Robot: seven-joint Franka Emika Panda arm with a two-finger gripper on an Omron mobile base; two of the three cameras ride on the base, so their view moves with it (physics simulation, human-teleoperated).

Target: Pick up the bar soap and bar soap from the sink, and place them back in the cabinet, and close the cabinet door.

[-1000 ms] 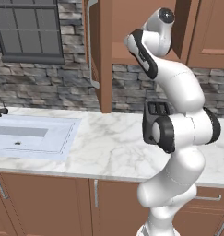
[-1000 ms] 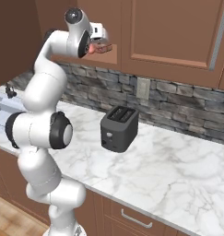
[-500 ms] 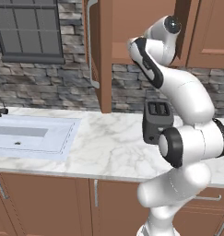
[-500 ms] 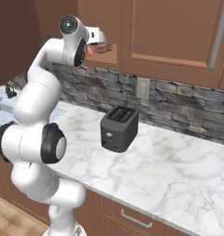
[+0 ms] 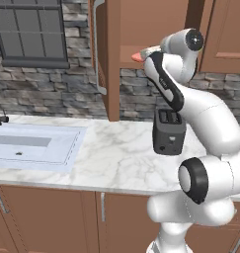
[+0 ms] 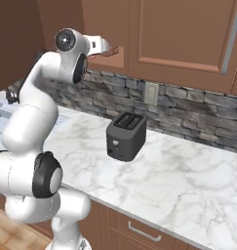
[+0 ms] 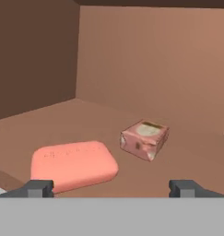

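A: Where are the soaps?

B: Both lie on the cabinet (image 7: 132, 60) shelf. The orange soap (image 7: 73, 165) lies flat, near the front edge, just ahead of the gripper (image 7: 111, 188). The tan soap (image 7: 144, 138) sits beside it, a little deeper in — close, but I cannot tell if they touch.

A: And the gripper?

B: Its jaws stand wide apart with nothing between them; the orange bar lies in front of the left fingertip (image 7: 38, 188).

A: What of the door?

B: The door (image 5: 102, 59) stands open, edge-on in the left base view, its long silver handle (image 5: 97, 49) facing the window (image 5: 30, 32). The arm reaches up to the shelf opening, where the orange bar shows as a sliver at the shelf edge.

A: Below that?

B: The sink (image 5: 37, 146) is off to the left in the marble counter (image 6: 188, 180), and a dark toaster (image 6: 126, 136) stands on the counter under the cabinet — well apart from the sink.
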